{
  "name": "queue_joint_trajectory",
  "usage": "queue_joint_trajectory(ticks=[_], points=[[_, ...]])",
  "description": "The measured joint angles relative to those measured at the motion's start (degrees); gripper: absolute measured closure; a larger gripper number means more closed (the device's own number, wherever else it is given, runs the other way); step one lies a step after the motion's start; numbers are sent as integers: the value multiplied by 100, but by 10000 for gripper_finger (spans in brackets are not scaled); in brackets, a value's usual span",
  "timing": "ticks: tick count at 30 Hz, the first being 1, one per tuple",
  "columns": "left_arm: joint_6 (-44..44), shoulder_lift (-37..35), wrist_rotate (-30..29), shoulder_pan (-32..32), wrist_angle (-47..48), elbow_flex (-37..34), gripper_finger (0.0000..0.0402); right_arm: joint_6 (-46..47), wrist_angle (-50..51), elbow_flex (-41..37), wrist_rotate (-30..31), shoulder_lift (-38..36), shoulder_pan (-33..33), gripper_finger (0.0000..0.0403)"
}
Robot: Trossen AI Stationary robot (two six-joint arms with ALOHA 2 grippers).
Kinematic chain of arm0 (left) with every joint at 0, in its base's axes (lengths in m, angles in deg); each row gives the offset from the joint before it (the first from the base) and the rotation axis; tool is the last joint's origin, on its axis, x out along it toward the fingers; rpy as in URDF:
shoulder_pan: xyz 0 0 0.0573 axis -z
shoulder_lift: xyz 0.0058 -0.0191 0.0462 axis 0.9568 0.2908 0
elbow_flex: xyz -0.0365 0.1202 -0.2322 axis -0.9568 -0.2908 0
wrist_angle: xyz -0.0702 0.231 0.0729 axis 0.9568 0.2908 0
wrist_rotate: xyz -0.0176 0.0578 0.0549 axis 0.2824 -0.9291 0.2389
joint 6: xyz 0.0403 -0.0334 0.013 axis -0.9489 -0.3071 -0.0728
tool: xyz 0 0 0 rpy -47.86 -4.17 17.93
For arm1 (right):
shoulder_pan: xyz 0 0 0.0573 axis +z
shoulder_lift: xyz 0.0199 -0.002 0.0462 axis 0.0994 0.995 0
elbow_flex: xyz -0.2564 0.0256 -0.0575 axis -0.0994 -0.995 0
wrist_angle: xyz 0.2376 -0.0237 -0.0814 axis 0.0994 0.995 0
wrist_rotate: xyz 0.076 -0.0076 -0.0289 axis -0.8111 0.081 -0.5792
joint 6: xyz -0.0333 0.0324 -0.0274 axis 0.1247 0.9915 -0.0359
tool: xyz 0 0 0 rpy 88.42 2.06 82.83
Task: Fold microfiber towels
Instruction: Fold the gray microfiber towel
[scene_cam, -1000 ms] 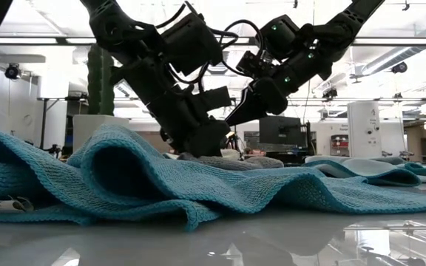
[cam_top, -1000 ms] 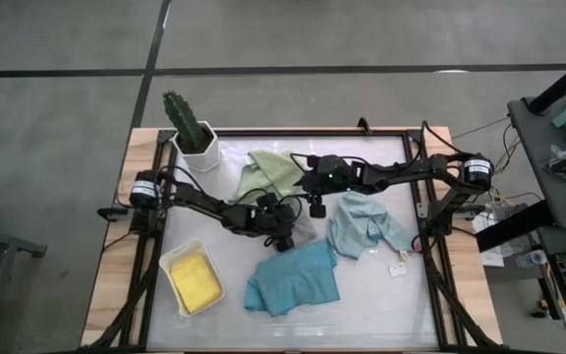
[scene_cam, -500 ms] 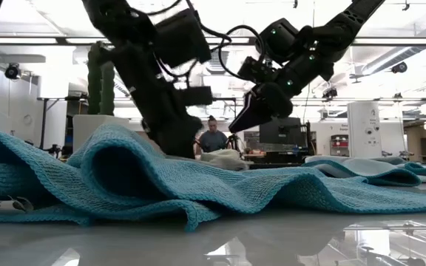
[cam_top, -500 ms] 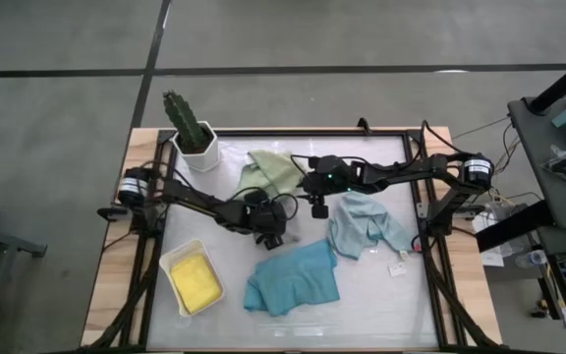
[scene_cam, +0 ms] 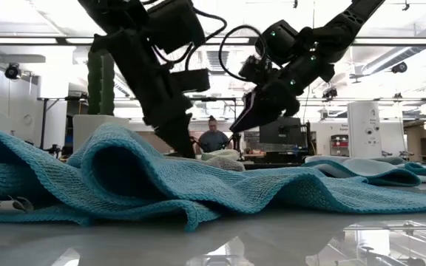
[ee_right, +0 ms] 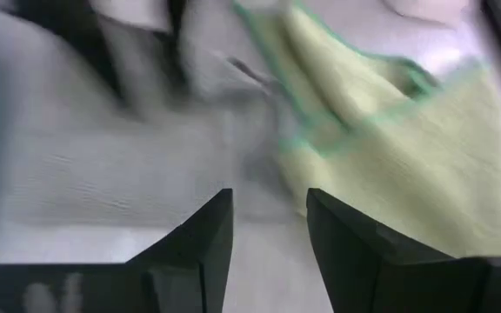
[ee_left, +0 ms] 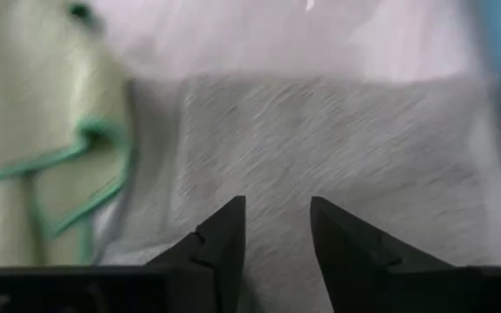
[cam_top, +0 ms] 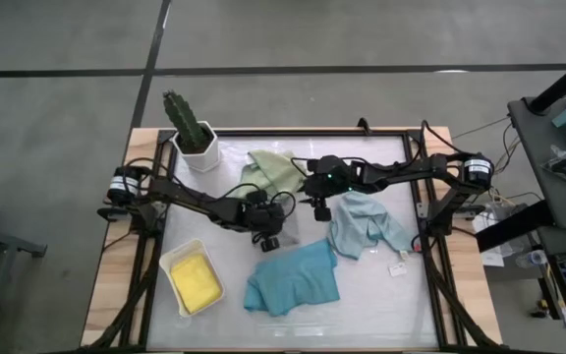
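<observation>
A glossy white table (cam_top: 381, 305) with a wooden border stands on a grey concrete floor. From above, five soft cloths lie on it: a rumpled teal towel (cam_top: 293, 278) near the front, a crumpled pale blue towel (cam_top: 364, 224) to its right, a sage green towel (cam_top: 274, 170) toward the back, a folded yellow towel (cam_top: 196, 279) inside a white rectangular tray (cam_top: 172, 264) at the left, and a grey towel (ee_left: 320, 148) in the middle, mostly hidden under the arms. A cactus in a white pot (cam_top: 193, 135) stands at the back left corner.

The left gripper (cam_top: 268, 241) hangs above the grey towel, its dark fingers a narrow gap apart and empty. The right gripper (cam_top: 318, 207) hovers between the green and blue towels, fingers likewise slightly parted, holding nothing.

Only the wrist views show the grey towel's fuzzy nap and the green towel's darker stitched edge. The table-level view shows looped teal pile filling the foreground and a person (scene_cam: 213, 138) far behind.
</observation>
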State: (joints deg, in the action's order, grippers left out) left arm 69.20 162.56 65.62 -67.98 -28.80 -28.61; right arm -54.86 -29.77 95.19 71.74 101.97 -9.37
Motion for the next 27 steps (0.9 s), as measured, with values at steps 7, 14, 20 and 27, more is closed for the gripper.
queue_joint_trajectory(ticks=[7, 14, 20, 27], points=[[264, 0, -449, -31, 661, -3, 315, 211, -948, 2, -1753, 330, 128, 264], [413, -242, -487, -40, 1172, -22, 318, 221, -1061, 9, -1411, 631, 136, 264], [458, -549, -544, -40, 1584, -80, 318, 426, -1059, 115, -620, 783, 113, 264], [404, -891, -538, -40, 1865, -216, 318, 581, -1048, 286, -615, 1126, 103, 243]])
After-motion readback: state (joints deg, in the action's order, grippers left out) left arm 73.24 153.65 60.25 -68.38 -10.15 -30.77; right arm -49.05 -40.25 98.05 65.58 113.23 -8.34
